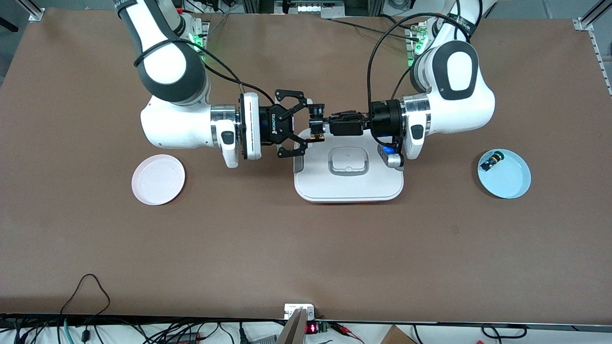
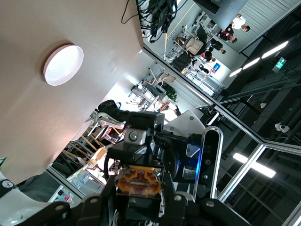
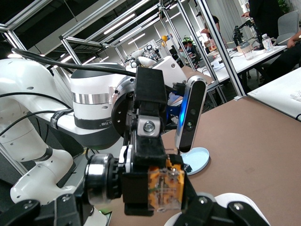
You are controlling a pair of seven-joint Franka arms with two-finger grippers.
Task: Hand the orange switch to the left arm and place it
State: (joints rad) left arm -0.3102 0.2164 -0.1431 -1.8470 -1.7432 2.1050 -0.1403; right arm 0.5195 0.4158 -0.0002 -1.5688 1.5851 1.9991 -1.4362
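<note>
The orange switch hangs in the air over the edge of the white box that lies farther from the front camera. My left gripper is shut on it; in the left wrist view the switch's tan-orange body sits clamped between the left gripper's black fingers. My right gripper, the open-linkage one, faces it with its fingers spread wide above and below the switch without closing on it. In the right wrist view the switch sits between the right gripper's spread fingers.
A pink plate lies toward the right arm's end of the table. A blue plate holding the black-and-blue switch lies toward the left arm's end. The box sits mid-table under both wrists.
</note>
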